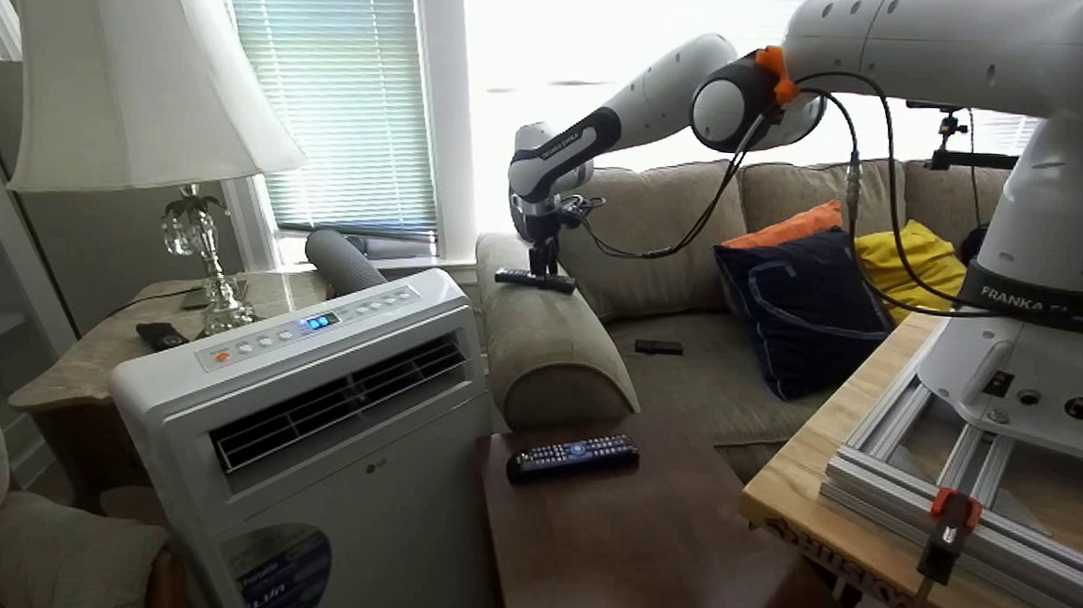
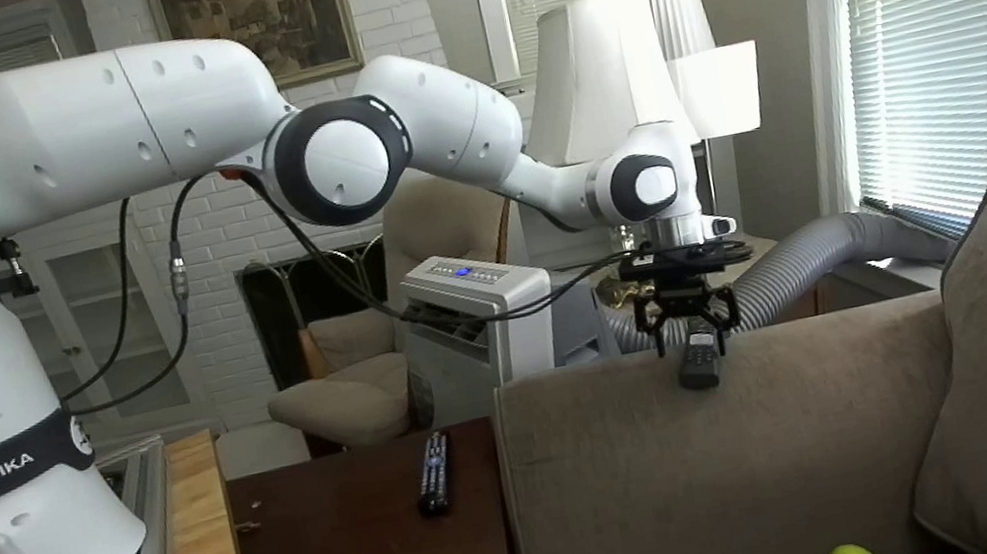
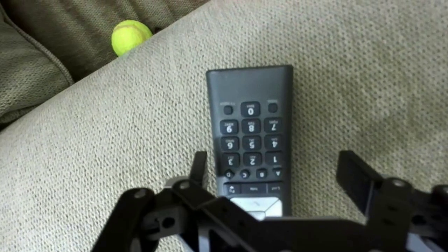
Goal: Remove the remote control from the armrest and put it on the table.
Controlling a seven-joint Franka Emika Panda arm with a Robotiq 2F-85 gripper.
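The gripper (image 3: 274,164) is spread wide, its fingers (image 3: 200,166) on either side of the black remote control (image 3: 250,140); in the wrist view one finger stands just beside the long edge and the other well apart from it. The remote control lies face up on the rounded tan armrest (image 1: 553,338), number keys showing, a pale pad partly hidden behind the gripper. Whether either finger touches the armrest I cannot tell. Past the armrest's edge a yellow tennis ball (image 3: 130,37) sits on the sofa (image 1: 677,388). In an exterior view the sofa's seat also bears a slim black object (image 1: 658,347), too small to make out, and a dark blue pillow (image 1: 799,315) near an orange pillow (image 1: 788,227) and a yellow pillow (image 1: 911,261). By the front end of the armrest stands the low dark-brown table (image 1: 648,555), with another remote (image 1: 574,456), blue among its keys, lying on top. An air conditioner (image 1: 397,521) is on one side of this table, and a wooden bench (image 1: 789,479) carrying the arm (image 1: 668,77) on the other.
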